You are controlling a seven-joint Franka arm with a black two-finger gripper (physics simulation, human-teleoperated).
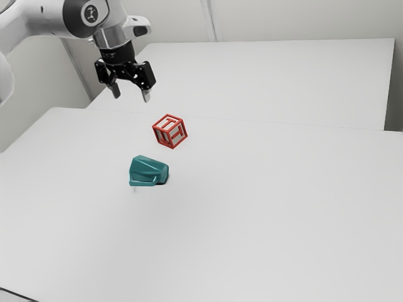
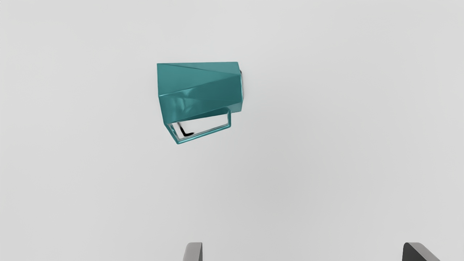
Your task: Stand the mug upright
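"What's worrying you?"

"My teal mug (image 1: 148, 168) is lying sideways on the table (image 1: 252, 220), its handle (image 2: 204, 134) jutting out; an off-centre pinch on those slanting walls could be setting it rolling."

"And beyond?"

"A red-and-white letter block (image 1: 170, 131) is sitting near, risking a knock. Farther off, my gripper (image 1: 131, 96) is hanging empty, fingers standing apart."

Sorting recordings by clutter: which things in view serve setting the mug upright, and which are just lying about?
For the job:
- mug, on its side on the table
- gripper, open, apart from the mug

Just lying about:
- red-and-white cube, near the mug
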